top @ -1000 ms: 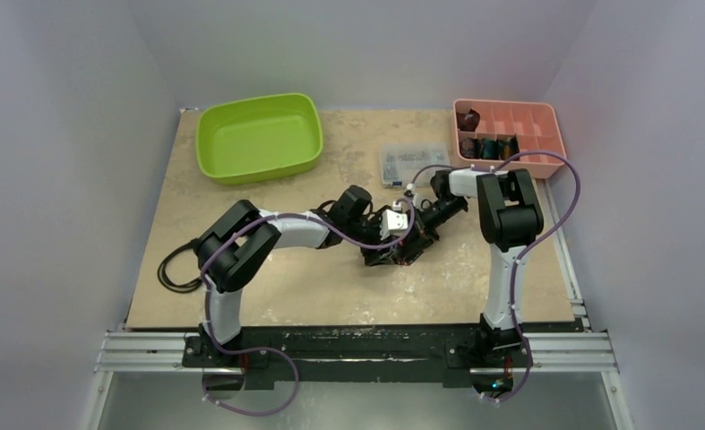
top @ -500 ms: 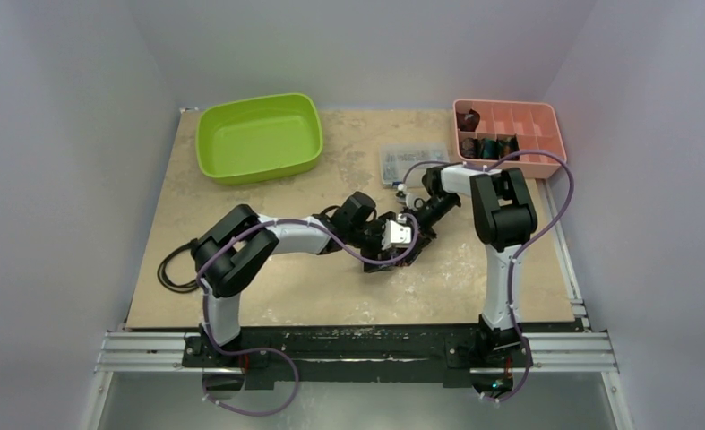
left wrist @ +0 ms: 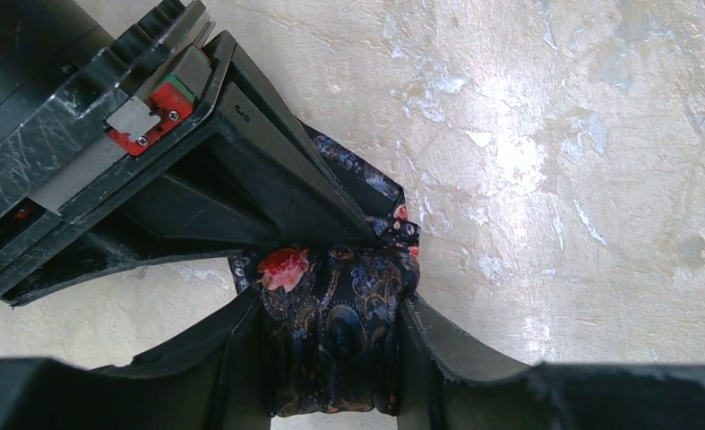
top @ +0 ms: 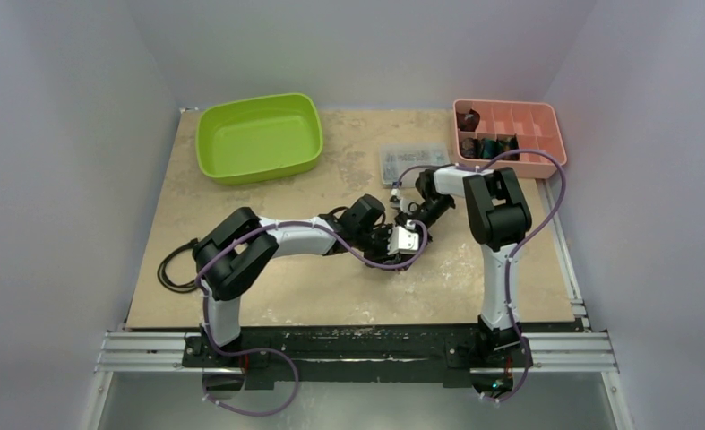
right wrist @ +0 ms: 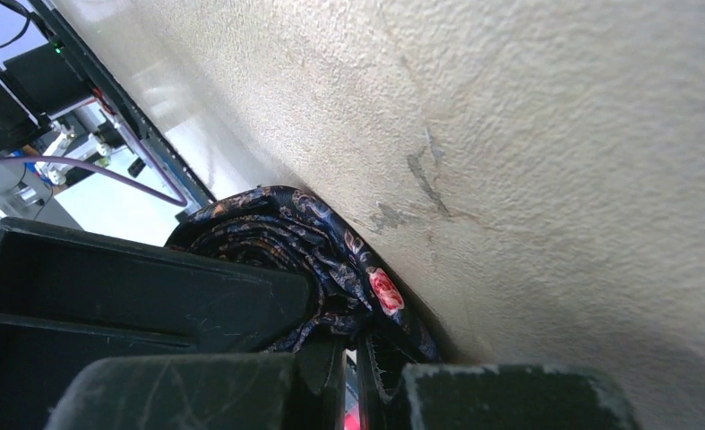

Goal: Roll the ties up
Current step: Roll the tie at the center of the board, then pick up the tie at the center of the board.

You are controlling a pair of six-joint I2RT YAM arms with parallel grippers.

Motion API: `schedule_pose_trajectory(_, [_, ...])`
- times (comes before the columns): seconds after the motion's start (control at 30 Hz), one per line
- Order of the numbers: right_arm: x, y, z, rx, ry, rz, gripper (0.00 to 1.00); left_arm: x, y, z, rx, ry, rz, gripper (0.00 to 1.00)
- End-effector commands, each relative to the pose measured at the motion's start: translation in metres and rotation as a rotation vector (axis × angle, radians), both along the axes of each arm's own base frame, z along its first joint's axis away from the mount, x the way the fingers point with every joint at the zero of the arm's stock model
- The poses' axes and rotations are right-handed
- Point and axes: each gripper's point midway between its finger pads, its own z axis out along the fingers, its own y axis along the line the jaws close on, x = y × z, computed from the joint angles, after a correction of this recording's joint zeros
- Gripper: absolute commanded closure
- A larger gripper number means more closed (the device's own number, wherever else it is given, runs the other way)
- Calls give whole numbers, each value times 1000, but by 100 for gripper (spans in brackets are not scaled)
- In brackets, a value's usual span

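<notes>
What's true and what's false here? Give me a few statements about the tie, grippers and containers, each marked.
1. The green tub is empty. True.
2. The pink tray holds rolled ties. True.
3. The floral tie lies in that tray. False: it lies on the table.
4. The left gripper straddles the floral tie. True.
5. The right gripper is wide open. False: it is shut on the floral tie.

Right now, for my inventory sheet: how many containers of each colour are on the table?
Green bin: 1
Pink divided tray: 1
Clear plastic box: 1
Total: 3
</notes>
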Motion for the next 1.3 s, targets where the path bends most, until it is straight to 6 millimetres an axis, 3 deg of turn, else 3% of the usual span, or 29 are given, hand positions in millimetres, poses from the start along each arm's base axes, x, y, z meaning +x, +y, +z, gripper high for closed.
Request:
schedule_pose_trajectory(0.0, [20, -13, -31, -59, -187, 91, 99, -4, 23, -25, 100, 45, 67, 68])
schedule_pose_trajectory(0.13, [28, -9, -1, 37, -221, 22, 80, -9, 40, -47, 154, 90, 100, 74])
schedule_pose_trajectory(0.27, [37, -18, 29, 115, -244, -52, 65, -8, 51, -60, 179, 112, 110, 76])
schedule_pose_trajectory(0.37, [40, -28, 45, 142, -262, -88, 58, -7, 54, -65, 185, 115, 102, 77])
schedule_pose_trajectory(0.47, [41, -37, 47, 124, -286, -121, 45, -5, 54, -66, 184, 125, 100, 79])
schedule_pose_trajectory(0.67, [41, -36, 22, 118, -285, -167, 12, -3, 50, -66, 182, 145, 115, 79])
schedule_pose_trajectory(0.87, [36, -15, 15, 209, -261, -170, 12, -4, 52, -68, 189, 161, 123, 79])
schedule_pose_trajectory(1.03, [14, 11, 34, 355, -186, -134, 24, -4, 54, -69, 193, 167, 127, 79])
schedule_pose_trajectory(1.27, [5, 13, 53, 414, -188, -114, 41, -3, 55, -69, 193, 168, 127, 79])
